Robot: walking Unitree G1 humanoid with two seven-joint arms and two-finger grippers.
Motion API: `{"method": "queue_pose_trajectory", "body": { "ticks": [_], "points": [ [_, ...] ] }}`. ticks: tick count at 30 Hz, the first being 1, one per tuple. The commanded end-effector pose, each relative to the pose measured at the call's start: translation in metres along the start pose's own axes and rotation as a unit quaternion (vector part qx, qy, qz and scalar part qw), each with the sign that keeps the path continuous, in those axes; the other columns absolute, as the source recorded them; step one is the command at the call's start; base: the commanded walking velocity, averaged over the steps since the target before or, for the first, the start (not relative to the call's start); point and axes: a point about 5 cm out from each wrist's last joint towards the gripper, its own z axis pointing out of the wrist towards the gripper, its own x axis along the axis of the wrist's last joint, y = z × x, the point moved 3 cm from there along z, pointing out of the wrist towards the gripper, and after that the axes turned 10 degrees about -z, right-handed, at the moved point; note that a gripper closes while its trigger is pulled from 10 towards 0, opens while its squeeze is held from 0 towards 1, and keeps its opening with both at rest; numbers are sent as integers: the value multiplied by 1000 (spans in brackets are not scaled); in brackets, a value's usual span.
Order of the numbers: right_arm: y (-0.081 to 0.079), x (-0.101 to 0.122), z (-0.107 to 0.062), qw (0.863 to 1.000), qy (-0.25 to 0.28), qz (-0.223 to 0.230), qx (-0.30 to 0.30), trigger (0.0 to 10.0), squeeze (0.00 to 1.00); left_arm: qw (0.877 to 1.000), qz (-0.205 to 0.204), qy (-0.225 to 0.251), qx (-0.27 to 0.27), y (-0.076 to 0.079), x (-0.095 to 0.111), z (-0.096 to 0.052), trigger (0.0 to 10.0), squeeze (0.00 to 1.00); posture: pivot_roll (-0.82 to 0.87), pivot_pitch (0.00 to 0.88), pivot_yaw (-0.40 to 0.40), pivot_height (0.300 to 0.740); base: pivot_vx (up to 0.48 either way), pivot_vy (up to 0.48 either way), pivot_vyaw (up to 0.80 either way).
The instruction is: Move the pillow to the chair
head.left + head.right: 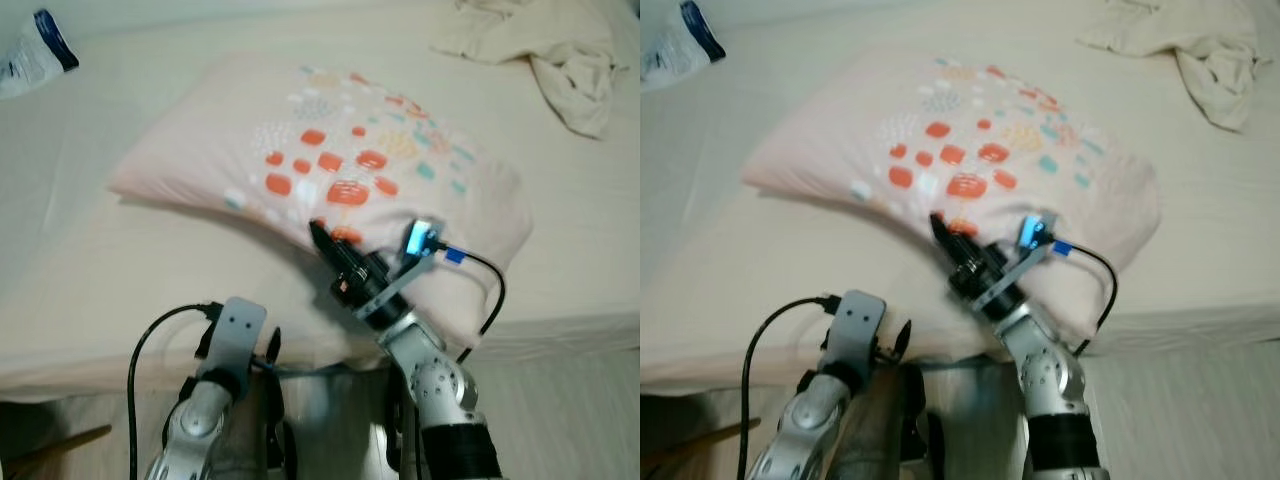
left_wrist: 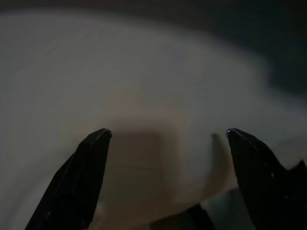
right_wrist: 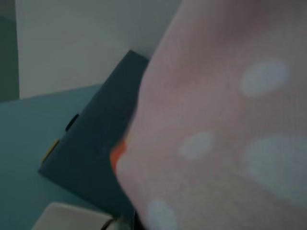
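- Left eye view: right gripper at centre frame, black fingers pressed into the pillow front edge; clenched or not, cannot tell.
- Left gripper at lower left, fingers spread apart, holding nothing.
- Pillow lies on bed, mid-frame.
- Crumpled cloth upper right.

A bed with a pale cream sheet carries everything here. A pink pillow with orange, teal and white spots lies on it near the front edge, set at a slant. A crumpled beige cloth sits toward the far right corner, and a white-and-blue packet lies at the far left.
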Motion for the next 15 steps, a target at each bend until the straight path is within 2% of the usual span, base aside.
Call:
{"method": "queue_pose_trajectory", "body": {
  "ticks": [1, 4, 6, 8, 10, 13, 14, 15],
  "points": [
    [-19, -6, 7, 999, -12, 1, 49, 0, 0, 999, -16, -28, 9, -3, -16, -5, 10000, 0, -107, 256, 109, 605, 0, 0, 0],
    [-25, -10, 0, 998, -32, 3, 53, 0, 0, 999, -27, -27, 12, -3, -17, 2, 10000, 0, -112, 243, 107, 605, 0, 0, 0],
    [-31, -22, -14, 995, -77, -3, 66, 0, 0, 999, -44, -28, 16, -3, -17, 9, 10000, 0, -117, 231, 106, 605, 0, 0, 0],
    [-31, -35, -31, 991, -121, -8, 63, 0, 0, 998, -58, -27, 17, -2, -17, 15, 10000, 0, -117, 216, 103, 605, 0, 0, 0],
    [-30, -38, -38, 989, -134, -9, 60, 0, 0, 998, -62, -26, 17, -2, -16, 16, 10000, 0, -117, 216, 103, 605, 0, 0, 0],
    [-34, -51, -67, 981, -184, -4, 61, 0, 0, 996, -85, -33, 16, -1, -18, 21, 10000, 0, -122, 208, 111, 605, 0, 0, 0],
    [-34, -51, -67, 981, -184, -4, 61, 0, 0, 996, -85, -33, 16, -1, -18, 21, 10000, 0, -122, 208, 111, 605, 0, 0, 0],
    [-37, -54, -75, 978, -198, -2, 63, 0, 0, 995, -91, -35, 14, 0, -19, 22, 10000, 0, -125, 208, 112, 605, 0, 0, 0]
  ]
}}
